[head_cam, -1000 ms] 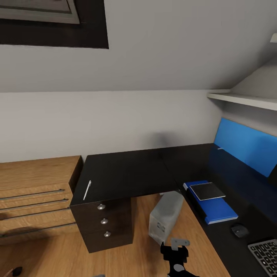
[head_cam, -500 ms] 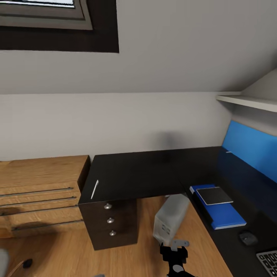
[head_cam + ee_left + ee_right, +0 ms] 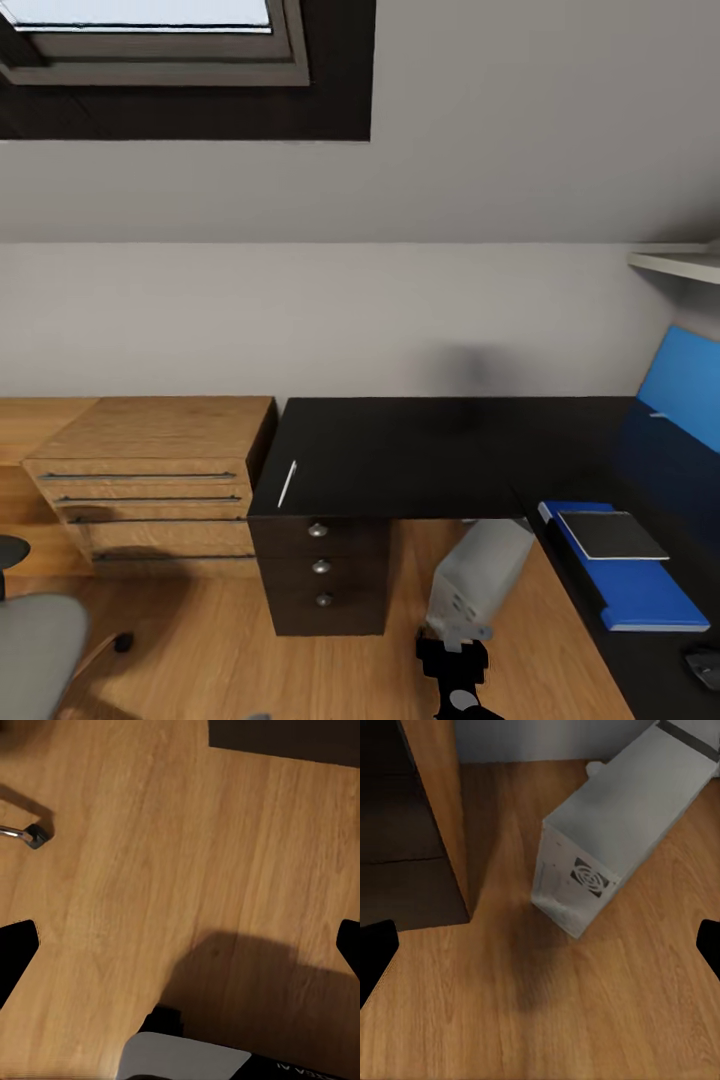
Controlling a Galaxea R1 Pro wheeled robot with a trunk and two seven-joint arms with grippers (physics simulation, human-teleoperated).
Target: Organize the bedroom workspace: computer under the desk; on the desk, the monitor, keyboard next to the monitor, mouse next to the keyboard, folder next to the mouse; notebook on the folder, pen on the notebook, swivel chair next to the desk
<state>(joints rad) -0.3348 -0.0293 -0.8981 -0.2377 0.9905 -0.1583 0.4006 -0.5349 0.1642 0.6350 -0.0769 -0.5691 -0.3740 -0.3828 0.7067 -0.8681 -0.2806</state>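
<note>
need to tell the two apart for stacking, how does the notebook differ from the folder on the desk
The notebook is dark grey with a pale edge; the folder is bright blue with white page edges. The notebook is smaller and covers only the folder's far part, leaving the near part bare. The notebook lies on top of the folder, while the folder rests directly on the black desk. The notebook looks thinner than the folder. Both are flat rectangles lying level.

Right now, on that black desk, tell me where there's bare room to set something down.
The glossy black desk is bare across its middle, between the thin pale pen near its left edge and the bright blue folder. The right wing is crowded: the dark grey notebook lies on the folder.
</note>
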